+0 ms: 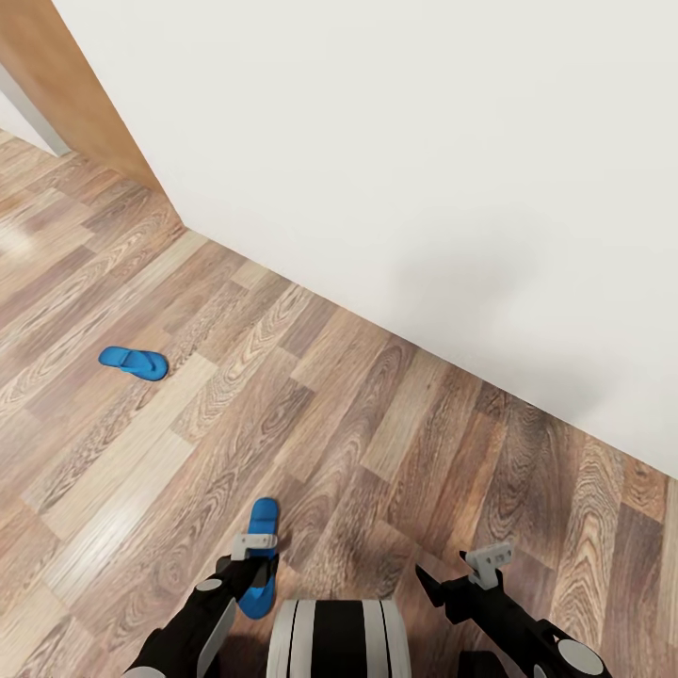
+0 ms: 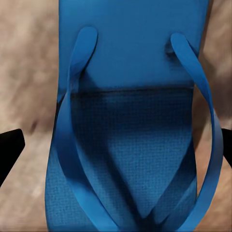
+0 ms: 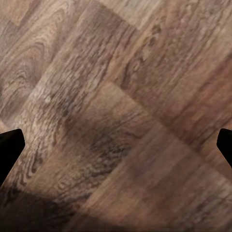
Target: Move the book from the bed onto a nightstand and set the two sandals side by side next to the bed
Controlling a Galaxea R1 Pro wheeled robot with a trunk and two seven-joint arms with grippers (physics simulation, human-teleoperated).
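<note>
Sandal (image 1: 260,556) lies flat on the wood-plank floor (image 1: 358,424), directly under the left claw (image 2: 116,145), whose fingers are spread wide either side of it. Second sandal (image 1: 134,362) lies well apart, far left. Right claw (image 3: 116,145) is spread over bare floor near the white wall (image 1: 424,169)

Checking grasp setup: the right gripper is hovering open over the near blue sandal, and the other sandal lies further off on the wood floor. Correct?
Wrong arm. The left gripper is over the near sandal, fingers apart, as the left wrist view shows. The right gripper faces bare wood floor. The other sandal does lie further off.
</note>
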